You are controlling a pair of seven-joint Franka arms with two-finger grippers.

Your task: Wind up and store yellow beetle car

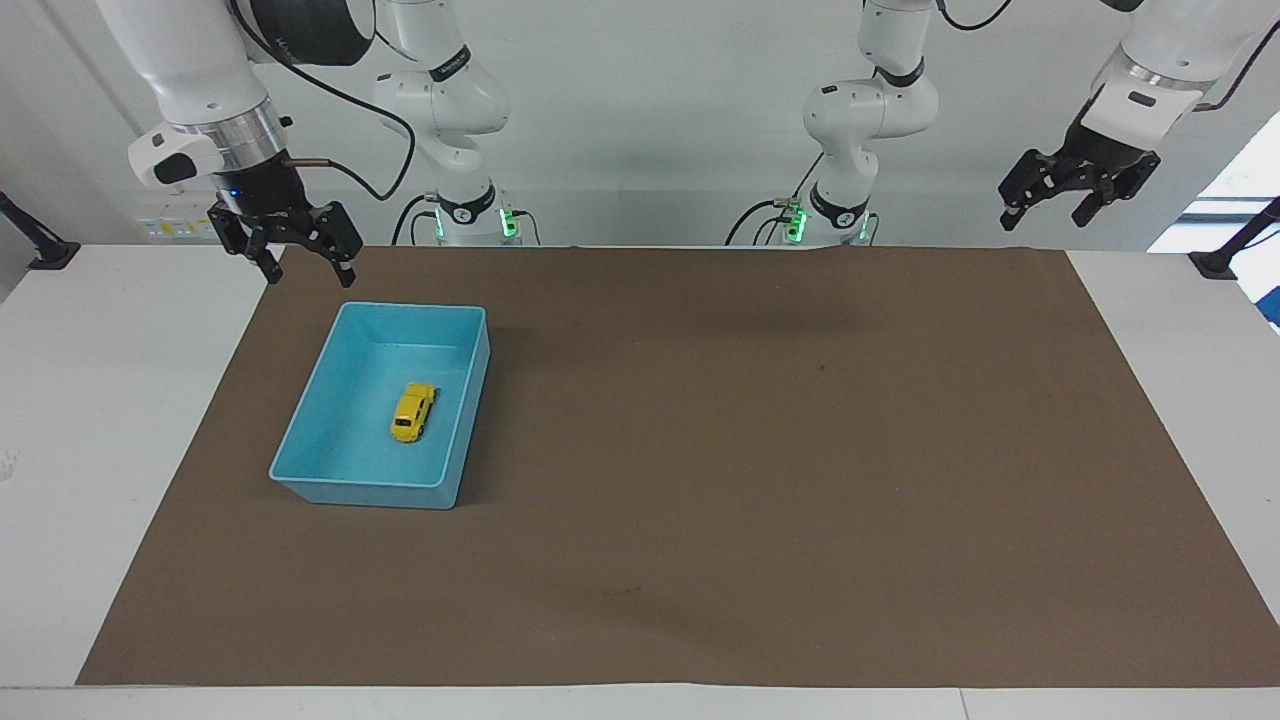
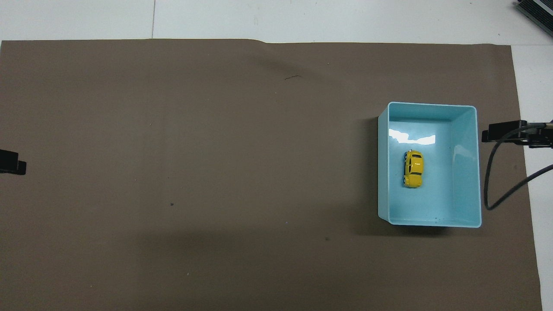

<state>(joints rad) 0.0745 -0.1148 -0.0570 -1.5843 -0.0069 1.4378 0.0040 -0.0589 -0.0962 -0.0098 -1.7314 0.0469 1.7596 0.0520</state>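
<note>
The yellow beetle car (image 1: 413,412) (image 2: 413,168) lies on its wheels on the floor of the light-blue bin (image 1: 410,310) (image 2: 432,105), near the bin's middle. My right gripper (image 1: 308,275) (image 2: 490,131) hangs open and empty in the air, over the mat's edge just outside the bin wall at the right arm's end. My left gripper (image 1: 1045,215) (image 2: 11,162) waits raised and open at the left arm's end, holding nothing.
A brown mat (image 1: 760,450) covers most of the white table (image 1: 90,400). The bin stands on it toward the right arm's end. A black cable (image 2: 497,190) loops down from the right wrist beside the bin.
</note>
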